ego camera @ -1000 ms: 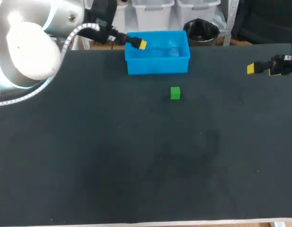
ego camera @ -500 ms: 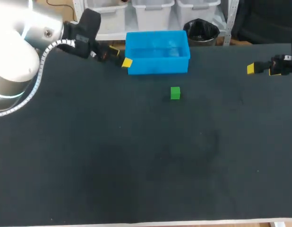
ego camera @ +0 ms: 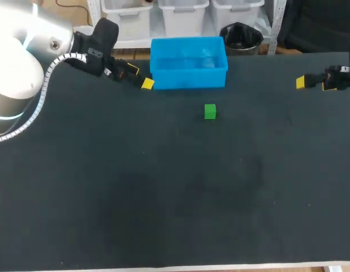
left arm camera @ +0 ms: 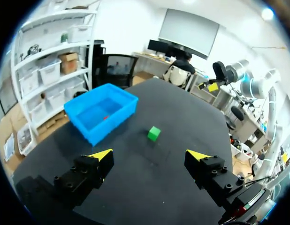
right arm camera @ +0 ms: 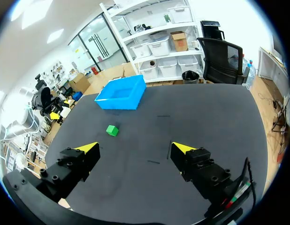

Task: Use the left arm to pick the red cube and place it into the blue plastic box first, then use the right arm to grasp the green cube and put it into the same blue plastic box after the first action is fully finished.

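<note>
left gripper [ego camera: 140, 77] hung just off the left near corner of the blue box [ego camera: 189, 77], fingers spread wide, nothing between them; red cube [left arm camera: 106, 117] only showed as a small red speck inside the box in the left wrist view, so step one looked done; head view couldn't confirm it.

green cube [ego camera: 210, 111] sat on the table [ego camera: 163, 198], near the box's near wall but not touching it, right of box centre; right gripper [right arm camera: 135, 148] was well off at the right edge, fingers apart and empty.

risks, as I judged them:
- left fingers so close to the box corner; any swing rightward would clip the wall and shift the box
- box sat at the far edge of the table; a shove from either arm could push it off the back
- cube close to the box wall; a far-side finger coming down could hit the wall or knock the cube away
- both arms at the box at once would clash, if the left didn't pull back

room: the run from right gripper to green cube looked open; plenty of mat on the near side, so approaching from the near or right side looked safest.
</note>
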